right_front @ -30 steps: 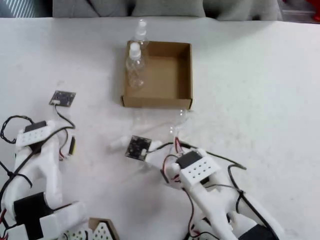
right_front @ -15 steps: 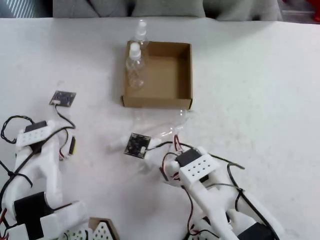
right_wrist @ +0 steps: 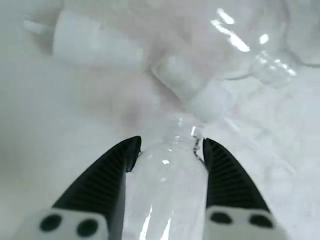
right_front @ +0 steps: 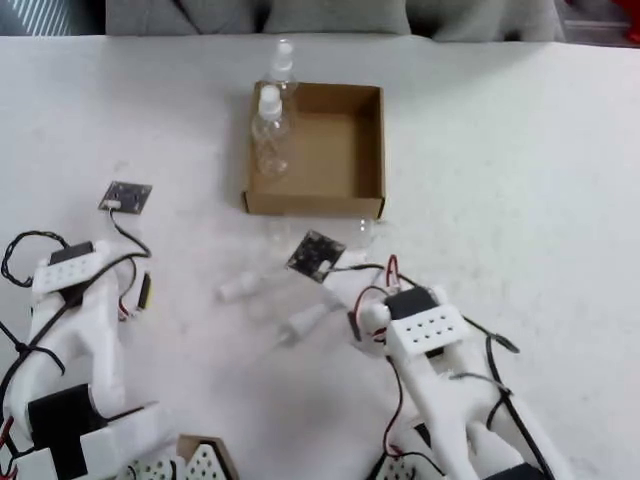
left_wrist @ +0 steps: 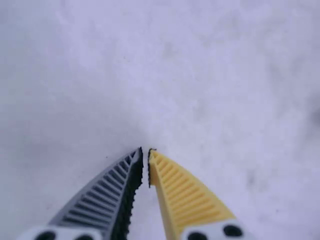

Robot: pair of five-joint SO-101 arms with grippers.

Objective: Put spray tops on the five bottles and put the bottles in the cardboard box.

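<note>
bottle (right_wrist: 167, 200) is sitting gripped in the right gripper (right_wrist: 170, 144), neck facing a loose spray top (right_wrist: 192, 90), likely for capping, near the cardboard box (right_front: 315, 205); left gripper (left_wrist: 145, 152) is resting closed, empty.

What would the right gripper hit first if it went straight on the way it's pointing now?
Probably the white spray top just beyond the neck of the clear bottle the right gripper holds; depth is unclear.

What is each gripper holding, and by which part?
Right gripper clamps a clear bottle by its body near the neck; left gripper is shut, empty.
</note>
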